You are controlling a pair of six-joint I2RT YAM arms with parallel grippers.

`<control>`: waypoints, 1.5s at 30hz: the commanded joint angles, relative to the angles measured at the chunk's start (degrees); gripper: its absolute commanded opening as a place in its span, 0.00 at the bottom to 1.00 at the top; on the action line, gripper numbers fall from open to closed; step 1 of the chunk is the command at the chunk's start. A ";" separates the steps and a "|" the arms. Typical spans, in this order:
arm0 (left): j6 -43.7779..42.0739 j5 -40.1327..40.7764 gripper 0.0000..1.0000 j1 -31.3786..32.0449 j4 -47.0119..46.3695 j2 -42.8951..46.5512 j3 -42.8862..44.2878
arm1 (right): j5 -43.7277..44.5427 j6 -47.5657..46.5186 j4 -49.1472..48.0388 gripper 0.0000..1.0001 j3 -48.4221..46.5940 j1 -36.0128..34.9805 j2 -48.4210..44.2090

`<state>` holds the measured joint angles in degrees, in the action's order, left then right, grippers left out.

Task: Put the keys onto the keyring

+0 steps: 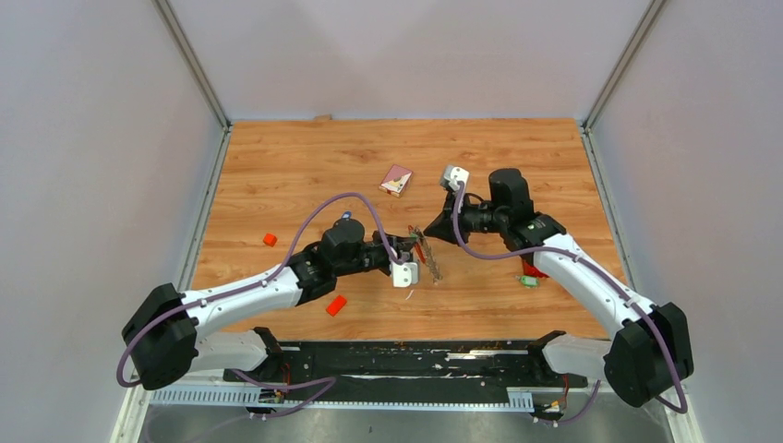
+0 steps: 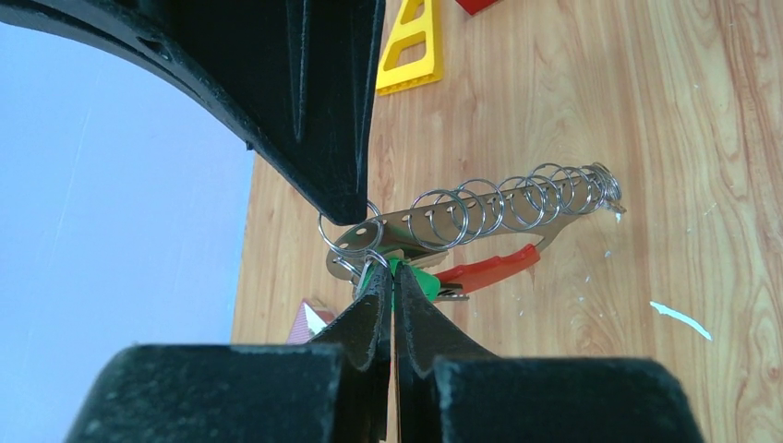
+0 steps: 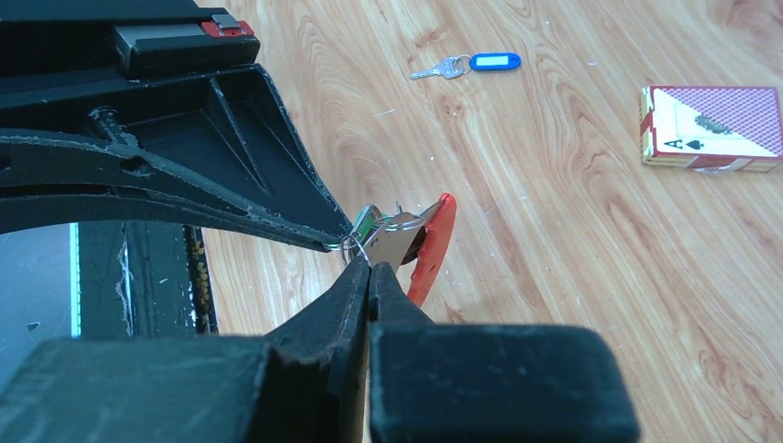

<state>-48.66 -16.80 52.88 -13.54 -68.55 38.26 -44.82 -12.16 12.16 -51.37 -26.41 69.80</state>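
Observation:
The keyring (image 2: 480,210), a grey metal strip threaded with wire rings and carrying a red strap (image 2: 487,269), hangs over the wood between both grippers. My left gripper (image 2: 394,273) is shut on a wire ring by the green tag of a key (image 2: 423,281) at the keyring's near end. My right gripper (image 3: 370,265) is shut on the keyring's (image 3: 397,242) metal end by a wire ring, with the red strap (image 3: 430,242) behind it. From above, the left gripper (image 1: 412,248) and the right gripper (image 1: 433,232) meet tip to tip at the keyring (image 1: 428,256). A blue-tagged key (image 3: 473,64) lies apart on the table.
A deck of cards (image 1: 396,180) lies at centre back. An orange block (image 1: 269,239) and a red block (image 1: 336,305) lie on either side of my left arm. Small red and green pieces (image 1: 529,276) sit under my right forearm. A yellow triangular piece (image 2: 413,46) shows in the left wrist view.

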 commanded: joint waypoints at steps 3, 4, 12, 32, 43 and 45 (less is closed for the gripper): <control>2.80 -0.87 0.06 0.33 3.33 0.21 0.94 | 0.49 -3.19 -7.49 0.00 -0.32 0.66 -4.22; 2.72 -0.94 0.07 0.37 3.54 0.26 0.94 | 0.59 -3.61 -7.44 0.00 -0.26 0.71 -4.38; 3.59 -1.39 0.12 0.38 4.39 0.25 1.78 | 1.06 -4.89 -7.39 0.00 0.09 0.67 -4.91; 5.85 -2.30 0.42 -2.71 7.08 4.36 3.38 | -1.00 -12.73 -6.08 0.00 1.63 0.68 -7.35; 5.76 -2.90 0.41 -4.45 9.20 3.68 8.03 | -8.89 -18.82 -2.71 0.00 1.81 0.68 -6.98; 5.07 -4.56 0.41 -4.44 11.46 3.15 9.79 | -10.67 -21.36 -1.04 0.00 1.69 0.68 -6.88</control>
<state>-43.53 -18.06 48.66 -4.29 -65.36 42.85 -49.04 -27.88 10.07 -49.54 -26.04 63.86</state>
